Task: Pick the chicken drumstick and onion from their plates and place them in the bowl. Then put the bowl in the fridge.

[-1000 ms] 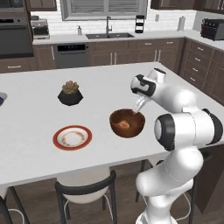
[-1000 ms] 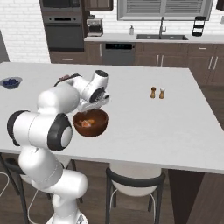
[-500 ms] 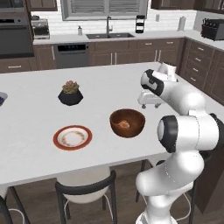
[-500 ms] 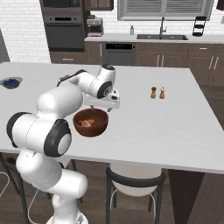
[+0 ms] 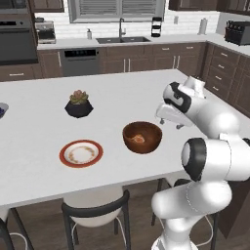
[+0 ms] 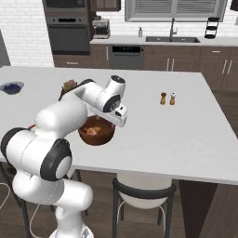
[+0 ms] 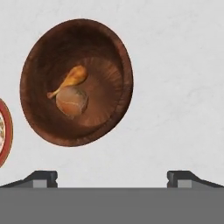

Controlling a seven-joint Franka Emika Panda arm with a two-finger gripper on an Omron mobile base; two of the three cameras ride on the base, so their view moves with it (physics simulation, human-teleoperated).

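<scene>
The chicken drumstick (image 7: 71,78) and onion (image 7: 71,100) lie touching inside the bowl (image 7: 111,52), beside a plate (image 7: 5,131).

White island counter (image 5: 44,122), dark cabinets (image 5: 146,61), window (image 5: 119,7) above the sink (image 5: 121,39).

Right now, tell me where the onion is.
The onion lies at the bottom of the wooden bowl, touching the chicken drumstick; the hand view looks straight down on it, beside the red-rimmed plate on the island.
</scene>
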